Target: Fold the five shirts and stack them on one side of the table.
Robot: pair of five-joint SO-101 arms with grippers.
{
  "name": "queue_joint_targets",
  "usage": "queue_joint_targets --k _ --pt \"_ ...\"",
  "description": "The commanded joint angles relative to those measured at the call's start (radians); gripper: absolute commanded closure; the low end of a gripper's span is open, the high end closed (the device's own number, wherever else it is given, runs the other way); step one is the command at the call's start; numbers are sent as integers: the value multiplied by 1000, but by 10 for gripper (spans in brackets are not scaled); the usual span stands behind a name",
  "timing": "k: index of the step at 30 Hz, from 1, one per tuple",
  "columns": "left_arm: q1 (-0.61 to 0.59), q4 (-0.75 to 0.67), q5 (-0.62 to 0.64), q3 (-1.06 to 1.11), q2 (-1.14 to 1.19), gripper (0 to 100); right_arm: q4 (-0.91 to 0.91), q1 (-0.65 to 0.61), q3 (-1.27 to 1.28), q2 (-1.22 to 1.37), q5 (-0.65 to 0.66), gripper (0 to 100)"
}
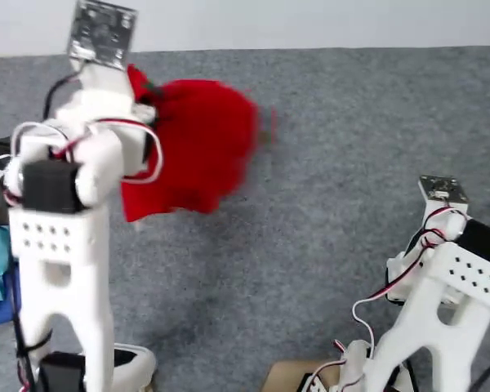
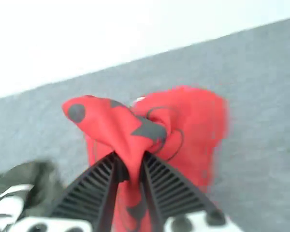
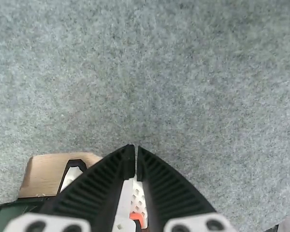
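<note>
The left jaws gripped a bunched red shirt (image 2: 183,121) at far left of the counter (image 1: 351,163). The right jaws were closed, empty, near right.

You are looking at a table (image 1: 351,147) covered all over in grey felt-like cloth, with a plain white wall (image 1: 310,20) rising just behind its far edge and a tan board (image 3: 48,174) at its near side.
</note>
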Motion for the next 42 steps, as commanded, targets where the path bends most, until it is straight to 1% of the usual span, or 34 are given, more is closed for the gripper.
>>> queue_joint_targets --k 1,3,5,8,11,13,16,18,19,22,28,32,34,37,41,42 --pt "44 25 12 36 -44 998 39 -5 -8 -33 -8 989" --pt "26 18 6 145 -14 998 39 -5 -8 -33 -6 989" --pt "-18 -12 -44 272 35 998 38 -7 -8 -33 -6 989" --pt "-101 -112 -109 449 121 996 38 -8 -8 -33 -6 989" --pt "-187 -215 -196 564 204 981 38 -8 -8 -33 -6 989" --pt "-245 -238 -241 596 261 913 38 -10 -8 -33 -6 989" --pt "-341 -241 -252 595 327 784 38 -12 -12 -33 -3 989" --pt "-402 -235 -270 561 353 738 38 -24 -12 -33 -3 988" --pt "-428 -222 -290 542 359 731 39 -42 -12 -33 -3 987" --pt "-482 -186 -336 470 356 731 39 -139 -15 -33 -5 987" --pt "-568 -120 -334 305 295 731 39 -426 -135 -22 -8 989" --pt "-611 -110 -333 282 253 732 33 -602 -190 10 -9 989" --pt "-638 -110 -296 283 249 732 33 -670 -192 65 -14 989" --pt "-674 -110 -253 285 249 732 21 -739 -206 179 -95 989" --pt "-697 -114 -221 311 249 732 15 -851 -295 354 -293 989" --pt "-697 -112 -210 321 249 732 18 -883 -324 395 -324 989"
